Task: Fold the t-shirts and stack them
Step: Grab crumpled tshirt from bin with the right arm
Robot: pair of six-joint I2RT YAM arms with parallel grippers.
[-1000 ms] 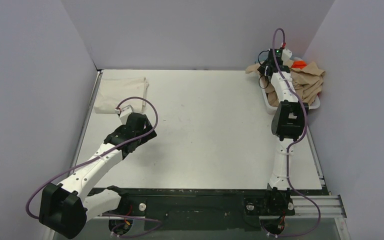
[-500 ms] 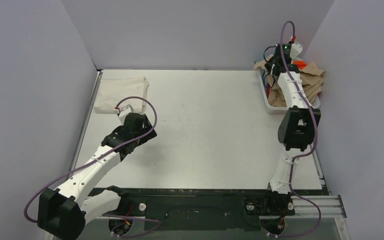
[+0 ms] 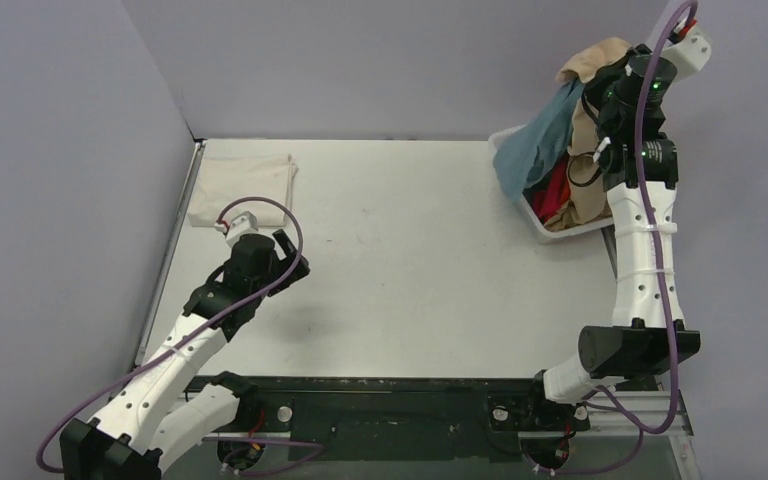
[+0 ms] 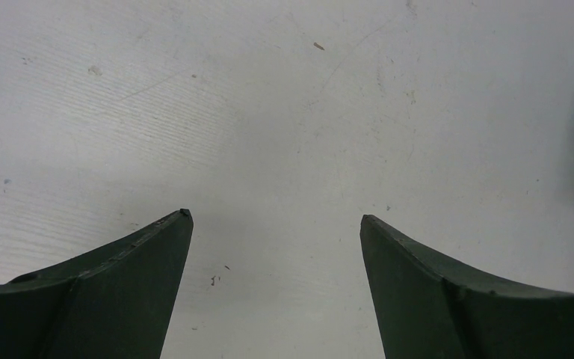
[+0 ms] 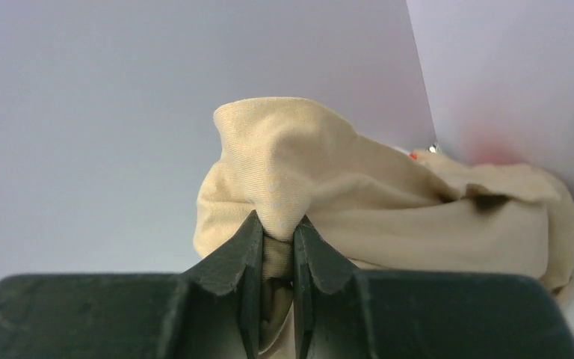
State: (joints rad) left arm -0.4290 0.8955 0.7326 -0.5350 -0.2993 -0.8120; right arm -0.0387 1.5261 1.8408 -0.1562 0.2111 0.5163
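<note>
My right gripper (image 3: 602, 82) is raised high above the white basket (image 3: 560, 233) at the back right. It is shut on a bunched fold of the tan t-shirt (image 3: 594, 58), and the right wrist view shows the pinch (image 5: 276, 228) on the tan cloth (image 5: 389, 202). A grey-blue t-shirt (image 3: 538, 135) hangs up with it, draped over the basket's left side. A red t-shirt (image 3: 557, 186) lies in the basket. A folded cream-white t-shirt (image 3: 245, 188) lies at the table's back left. My left gripper (image 3: 293, 258) is open and empty just above the bare table (image 4: 275, 218).
The enclosure's back wall and right wall stand close round the raised right arm. The white tabletop (image 3: 420, 260) spreads between the folded shirt and the basket. A metal rail (image 3: 173, 250) runs along the table's left edge.
My right arm has risen out of the basket with the tan shirt, and the grey-blue shirt has come up with it. My left arm has risen slightly.
</note>
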